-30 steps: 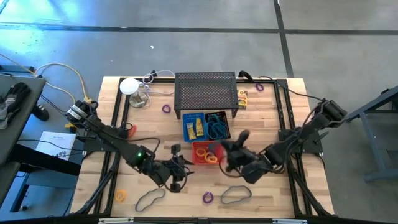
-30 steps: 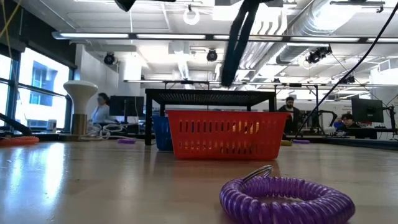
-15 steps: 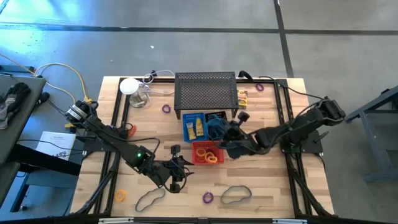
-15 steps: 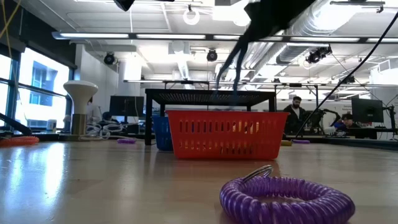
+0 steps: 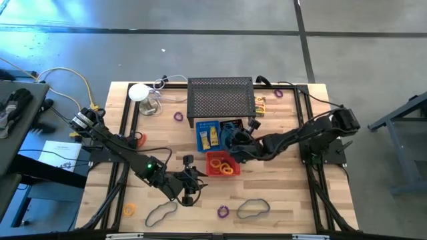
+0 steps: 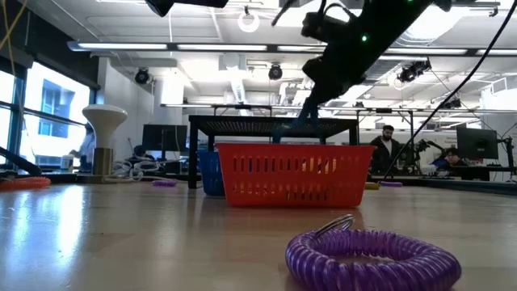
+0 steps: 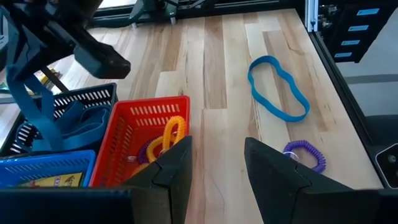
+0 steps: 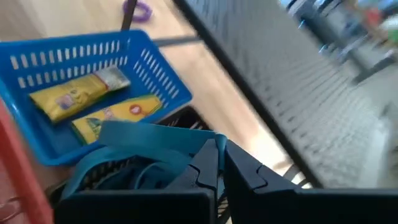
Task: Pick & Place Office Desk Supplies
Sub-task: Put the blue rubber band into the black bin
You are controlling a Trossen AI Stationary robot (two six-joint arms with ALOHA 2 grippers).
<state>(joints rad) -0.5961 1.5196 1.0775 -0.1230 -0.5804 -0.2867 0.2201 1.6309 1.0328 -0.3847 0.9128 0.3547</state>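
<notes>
The right pincer (image 8: pixel 221 163) has swung over the black bin (image 5: pixel 233 135), clamped on a blue looped cord (image 8: pixel 143 152).

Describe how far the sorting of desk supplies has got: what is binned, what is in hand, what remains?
Done: yellow boxes lie in the blue bin, rings in the red bin. In hand: the right gripper holds a blue cord over the black bin, which already holds cords. Left: cords and rings lie on the table; the left gripper waits open.
</notes>
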